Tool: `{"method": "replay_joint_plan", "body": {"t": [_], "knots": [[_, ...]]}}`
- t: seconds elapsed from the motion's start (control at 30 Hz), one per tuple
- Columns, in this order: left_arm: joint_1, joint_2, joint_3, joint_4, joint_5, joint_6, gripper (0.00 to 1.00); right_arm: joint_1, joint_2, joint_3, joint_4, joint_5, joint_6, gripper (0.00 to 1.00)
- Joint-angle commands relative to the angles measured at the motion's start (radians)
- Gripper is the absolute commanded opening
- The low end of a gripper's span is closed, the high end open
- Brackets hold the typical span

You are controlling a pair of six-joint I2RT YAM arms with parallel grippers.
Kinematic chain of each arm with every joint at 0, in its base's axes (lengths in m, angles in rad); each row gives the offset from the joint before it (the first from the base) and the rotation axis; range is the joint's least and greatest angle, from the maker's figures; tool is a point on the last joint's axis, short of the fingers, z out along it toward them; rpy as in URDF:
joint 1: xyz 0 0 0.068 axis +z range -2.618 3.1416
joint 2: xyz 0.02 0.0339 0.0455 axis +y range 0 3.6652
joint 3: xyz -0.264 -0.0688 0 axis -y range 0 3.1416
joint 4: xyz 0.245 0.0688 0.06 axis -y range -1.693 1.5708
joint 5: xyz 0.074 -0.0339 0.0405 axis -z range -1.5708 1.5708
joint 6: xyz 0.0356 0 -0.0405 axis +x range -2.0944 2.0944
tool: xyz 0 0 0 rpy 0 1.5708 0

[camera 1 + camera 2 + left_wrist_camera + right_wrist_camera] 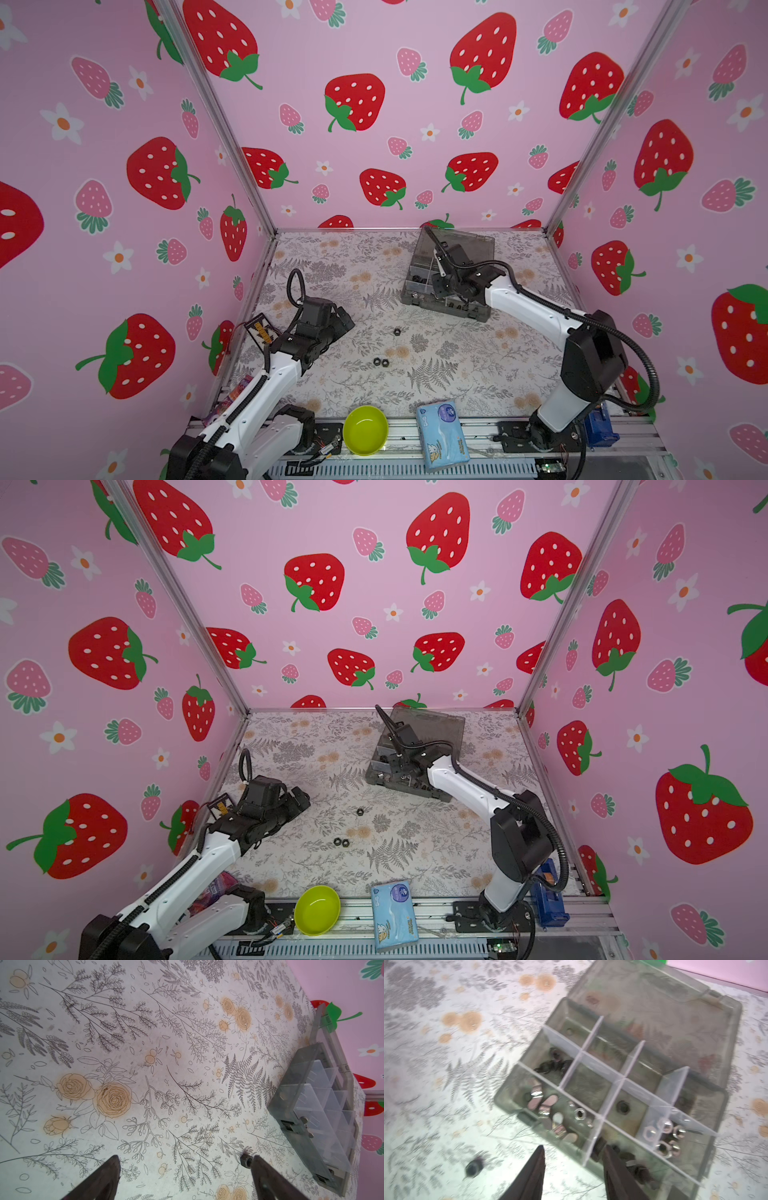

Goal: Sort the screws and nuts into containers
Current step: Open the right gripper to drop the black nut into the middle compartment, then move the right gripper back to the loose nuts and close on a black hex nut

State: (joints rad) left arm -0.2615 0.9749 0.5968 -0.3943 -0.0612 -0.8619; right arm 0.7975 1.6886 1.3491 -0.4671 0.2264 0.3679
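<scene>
Nearest, on the front rail: logged lime-green bowl and blue tissue pack; neither in play.

Moving inward onto the floral mat: counted three pieces unsorted, namely a touching pair of black hex nuts, then a single nut a little beyond. Found left gripper low over the mat beside them, spread fully wide, holding nothing. From its wrist view, placed the single nut just ahead of one fingertip, toward the inner side. From both top views, judged near but apart, not touching.

Farther back: located organizer box, lid folded open behind. Found right gripper hovering over the box's near wall, partly parted, nothing seen between the fingers. Below and beyond it, identified wing nuts, silver hex nuts, a cluster of black nuts, black screws partly hidden by one finger, and a lone black nut in a middle compartment.

Judged step in hand: drop-off end of a cycle at the box; sort mostly done, three nuts outstanding. Next move, as judged: pick the single nut, probably with the right gripper. Calls for centring the open fingers over it, lowering to the mat, closing squarely on a small piece prone to skidding, then carrying to the black-nut compartment.
</scene>
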Motion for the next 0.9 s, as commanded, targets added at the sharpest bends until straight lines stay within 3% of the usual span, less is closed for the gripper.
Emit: {"method": "replay_joint_plan", "body": {"t": [0.0,0.3,0.87], "knots": [[0.005,0.000,-0.009,-0.020,-0.027,-0.017,0.99,0.088,0.030,-0.027,-0.068,0.013,0.043,0.48],[0.006,0.003,-0.018,-0.020,-0.032,-0.026,0.99,0.246,0.193,0.023,-0.059,-0.083,0.086,0.48],[0.010,0.012,-0.025,-0.015,-0.031,-0.020,0.99,0.263,0.393,0.145,-0.067,-0.113,0.049,0.47]]}}
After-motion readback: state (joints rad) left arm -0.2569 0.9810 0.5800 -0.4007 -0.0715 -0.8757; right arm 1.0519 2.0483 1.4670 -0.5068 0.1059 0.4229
